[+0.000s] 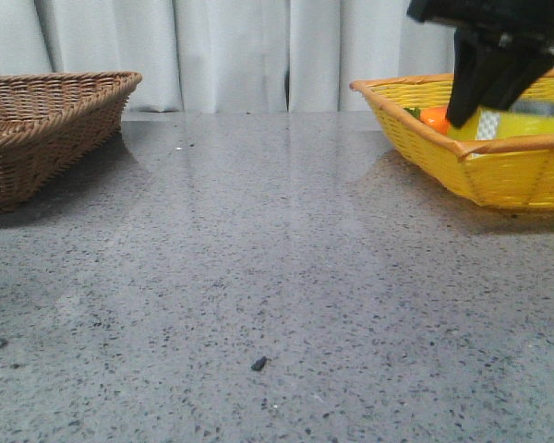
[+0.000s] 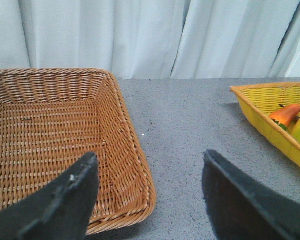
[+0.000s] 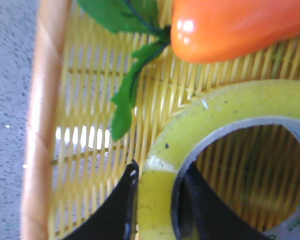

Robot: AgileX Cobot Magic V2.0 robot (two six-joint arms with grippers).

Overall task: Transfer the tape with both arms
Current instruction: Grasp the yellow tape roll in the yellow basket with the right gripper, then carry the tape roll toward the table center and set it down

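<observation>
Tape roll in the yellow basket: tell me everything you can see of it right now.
The tape is a wide roll of translucent yellow packing tape with a pale inner core, lying flat on the weave of the yellow basket beside an orange carrot. The right gripper straddles its wall, one black finger outside and one inside the core. The front view shows a white label strip on its side. The left gripper is open, far off.

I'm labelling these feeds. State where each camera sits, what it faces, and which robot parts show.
Front: low, facing forward over the table; right gripper above yellow basket.
Left wrist: on left arm, facing brown basket; left gripper open, empty.
Right wrist: in yellow basket, fingers straddling the tape wall, beside carrot.
Shared: all show the carrot.
</observation>
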